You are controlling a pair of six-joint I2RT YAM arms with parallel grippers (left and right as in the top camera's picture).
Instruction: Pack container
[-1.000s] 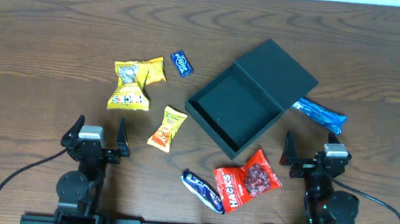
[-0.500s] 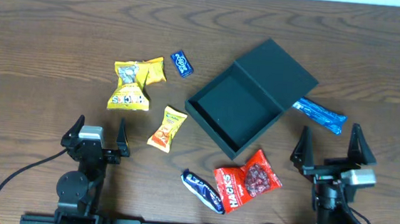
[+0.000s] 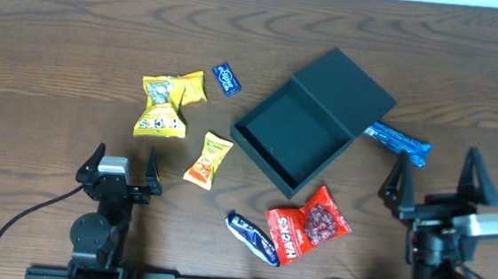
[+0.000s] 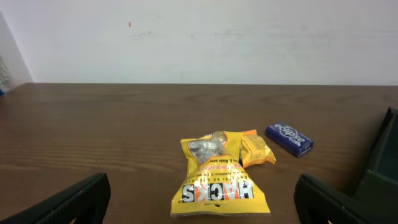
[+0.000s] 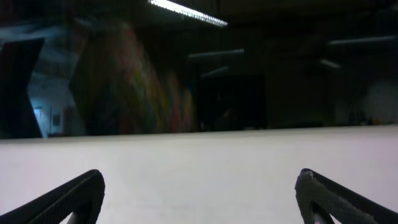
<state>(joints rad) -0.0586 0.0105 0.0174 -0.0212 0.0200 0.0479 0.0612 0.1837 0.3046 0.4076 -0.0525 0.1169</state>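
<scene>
The dark teal-green matte square box (image 3: 289, 134) sits right of centre on the wooden table (image 3: 61, 36). Its hinged lid (image 3: 342, 84) is folded open to the far right and its tray is bare, so packing has not begun.

Snacks lie around the box:
- **Left:** a yellow foil packet (image 3: 161, 115), a small blue carton (image 3: 226, 78) and an orange sachet (image 3: 208, 159).
- **Near:** a red packet (image 3: 307, 226) and a dark blue wrapper (image 3: 253, 236).
- **Beside the lid:** a bright blue bar wrapper (image 3: 397, 143).

The left gripper (image 3: 125, 158) sits at the near left, jaws wide and empty. The right gripper (image 3: 435, 168), jaws equally wide with nothing between them, stands near the blue bar. This looks like the first reach. Next it must lower over a nearby packet, pinch it and carry it into the tray.
</scene>
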